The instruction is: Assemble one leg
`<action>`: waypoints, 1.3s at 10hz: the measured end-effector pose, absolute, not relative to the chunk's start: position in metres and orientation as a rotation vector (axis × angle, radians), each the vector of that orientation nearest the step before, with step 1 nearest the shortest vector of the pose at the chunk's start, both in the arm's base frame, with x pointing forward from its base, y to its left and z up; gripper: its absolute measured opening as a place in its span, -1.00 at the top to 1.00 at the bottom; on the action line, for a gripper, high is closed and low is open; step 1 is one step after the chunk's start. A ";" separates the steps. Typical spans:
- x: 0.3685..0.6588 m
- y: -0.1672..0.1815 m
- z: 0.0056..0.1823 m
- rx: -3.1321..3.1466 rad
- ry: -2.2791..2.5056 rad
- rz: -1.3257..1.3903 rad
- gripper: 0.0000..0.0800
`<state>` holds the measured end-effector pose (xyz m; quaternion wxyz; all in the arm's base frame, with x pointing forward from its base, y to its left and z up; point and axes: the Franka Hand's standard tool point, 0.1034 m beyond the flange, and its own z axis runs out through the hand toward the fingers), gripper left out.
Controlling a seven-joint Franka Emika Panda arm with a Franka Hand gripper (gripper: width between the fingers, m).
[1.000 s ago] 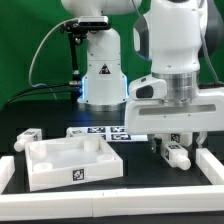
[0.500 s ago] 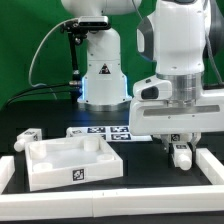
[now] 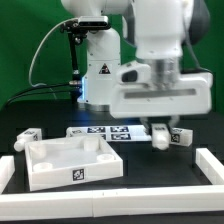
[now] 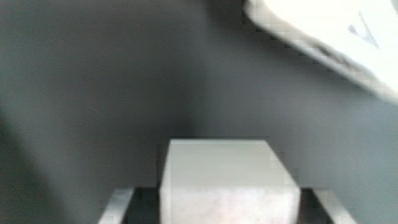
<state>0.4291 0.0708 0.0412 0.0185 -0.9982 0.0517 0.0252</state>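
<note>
My gripper (image 3: pixel 160 131) hangs over the black table at the exterior view's right, shut on a white leg (image 3: pixel 159 138) that it holds level just off the surface. In the wrist view the leg (image 4: pixel 226 170) fills the gap of the gripper (image 4: pixel 224 206), with a dark finger (image 4: pixel 121 206) on each side. A second leg with a black-and-white tag (image 3: pixel 181 137) is just beside it; whether it touches the held one I cannot tell. The large white square tray (image 3: pixel 45 172) lies at the front left, apart from the gripper.
The marker board (image 3: pixel 98 131) lies behind the tray. Another tagged leg (image 3: pixel 28 135) sits at the far left. White border rails run along the table's left (image 3: pixel 6 172) and right (image 3: pixel 211 166). A blurred white edge (image 4: pixel 338 40) shows in the wrist view.
The gripper has risen and swung toward the exterior view's left, carrying the leg off the spot near the right rail. The tray and the marker board have not moved.
</note>
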 end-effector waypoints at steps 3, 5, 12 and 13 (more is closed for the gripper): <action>0.426 0.070 0.040 -3.102 0.159 0.059 0.29; 0.425 0.070 0.040 -3.102 0.159 0.060 0.29; 0.376 0.028 0.007 -3.122 0.049 0.061 0.29; 0.376 0.027 0.007 -3.122 0.050 0.064 0.22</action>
